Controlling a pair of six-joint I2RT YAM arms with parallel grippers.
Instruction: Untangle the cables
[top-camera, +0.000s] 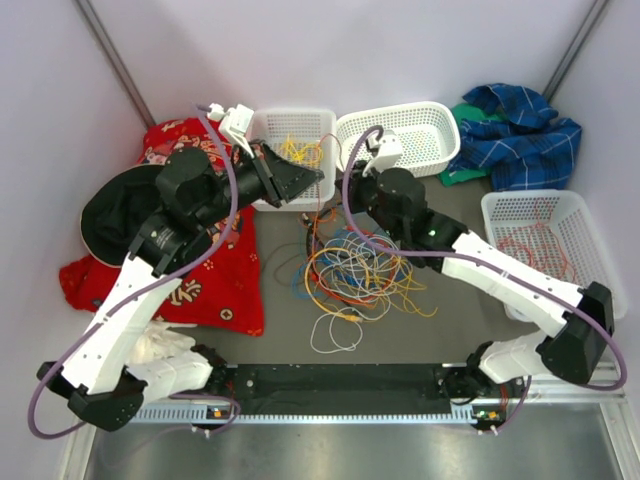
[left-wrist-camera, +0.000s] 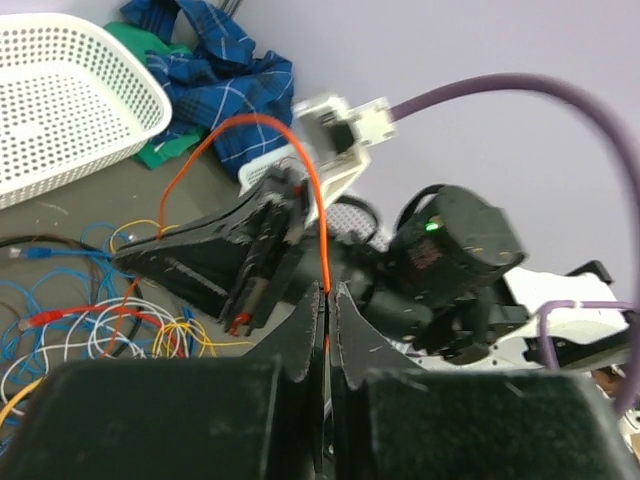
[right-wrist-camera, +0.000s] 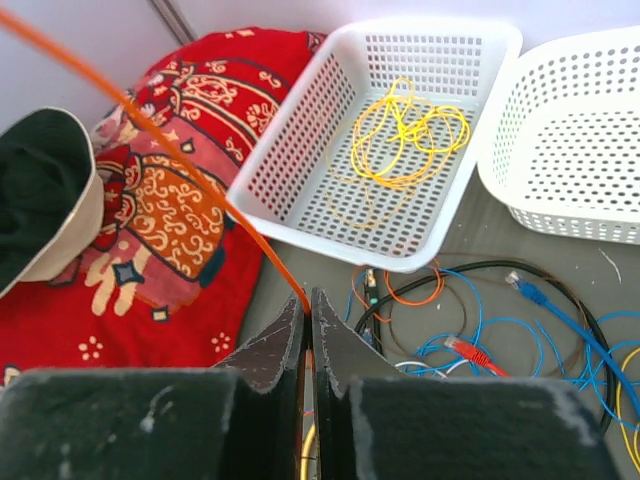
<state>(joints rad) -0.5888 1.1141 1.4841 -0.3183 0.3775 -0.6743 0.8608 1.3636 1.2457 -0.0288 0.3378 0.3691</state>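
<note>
table (top-camera: 440, 335): grey, holds everything; both arms reach in from the near edge.
red cloth (top-camera: 220, 285): patterned, on the left side of the table, under the left arm.
blue plaid cloth (top-camera: 525, 140): bunched in the far right corner, lying over a green cloth (top-camera: 462, 172).
black hat (top-camera: 105, 215): on the left part of the red cloth; the right wrist view shows a pale underside.
right basket (top-camera: 500, 205): white, at the right edge, partly hidden by the right arm; reddish cable (top-camera: 530, 245) looped inside.
left basket (right-wrist-camera: 290, 150): white, far centre-left, just beside the red cloth; yellow cables (right-wrist-camera: 410, 135) coiled inside.
middle basket (right-wrist-camera: 560, 120): white, just right of the left basket.
cable pile (top-camera: 355, 270): centre of the table, in front of the left and middle baskets; tangled orange, yellow, blue, white and black loops.
white loop (top-camera: 335, 333): at the pile's near edge, toward the arm bases.
left gripper (left-wrist-camera: 328, 300): jaws closed, pinching the orange cable (left-wrist-camera: 250, 118) at the tips; raised by the left basket, over the pile's far side.
right gripper (right-wrist-camera: 308, 300): jaws closed on an orange cable, close to the left gripper.
orange cable detail: off the table. Left wrist view: arcs up from the left jaws, drops beside the right gripper's tip. Right wrist view: slack and curving, up-left from the right jaws.
black cable (right-wrist-camera: 500, 268): loop on the table below the right gripper.
blue connector (right-wrist-camera: 530, 293): on a blue cable, inside the black loop.
red connector (right-wrist-camera: 470, 352): among blue loops.
</note>
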